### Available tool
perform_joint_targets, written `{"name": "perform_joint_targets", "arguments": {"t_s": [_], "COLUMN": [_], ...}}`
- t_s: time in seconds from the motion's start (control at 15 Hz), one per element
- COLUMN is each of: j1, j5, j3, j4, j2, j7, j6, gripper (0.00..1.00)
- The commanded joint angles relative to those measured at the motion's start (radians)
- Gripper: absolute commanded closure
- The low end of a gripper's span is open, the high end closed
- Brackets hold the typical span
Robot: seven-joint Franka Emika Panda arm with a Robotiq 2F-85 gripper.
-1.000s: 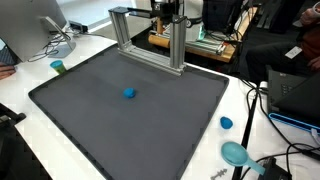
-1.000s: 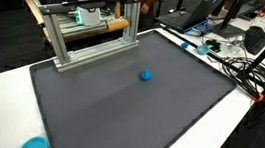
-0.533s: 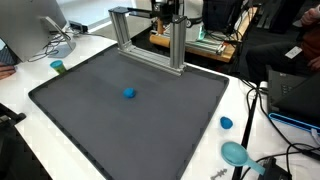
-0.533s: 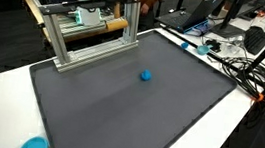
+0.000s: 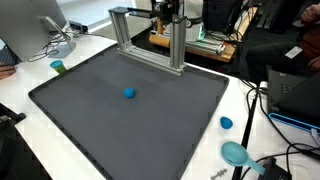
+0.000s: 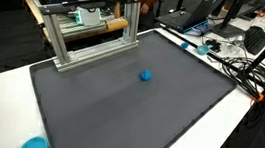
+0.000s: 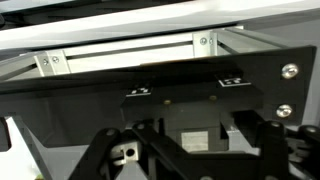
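While the gripper (image 5: pixel 168 12) hangs atop the aluminium frame (image 5: pixel 179 48) — its jaws wide open — nothing has shifted; the blue ball (image 5: pixel 129 94) lies well apart from that frame.

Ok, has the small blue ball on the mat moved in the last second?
No. In both exterior views the blue ball lies at the same spot on the dark mat, no nearer to or farther from the aluminium frame than before.

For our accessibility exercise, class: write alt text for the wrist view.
Dark linkages of the gripper fill the bottom edge, close before a black panel with screws at its right end. Above it runs a silver aluminium frame with corner brackets.
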Motion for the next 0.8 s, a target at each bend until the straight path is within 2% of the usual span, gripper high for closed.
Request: {"name": "perform_joint_targets", "arguments": {"t_s": [0.0,0.2,0.33,0.53,0.67,0.73], "j1": [-0.014,-0.011,-0.007,0.009,0.011,0.013], "j5": [-0.023,-0.021,-0.015,0.000,0.007,0.009], "j3": [0.009,0.001,-0.003,-0.025,-0.037,-0.042], "j4": [-0.050,-0.062,-0.069,-0.077,-0.083,-0.048], "j2": [-0.056,-0.070,-0.078,-0.080,-0.081,-0.054], "j7": [0.017,0.000,-0.011,-0.060,-0.083,-0.096], "j6": [0.028,0.039,0.051,0.065,0.082,0.080], "gripper": [0.22,0.29,0.27,0.13,0.10,0.13]}}
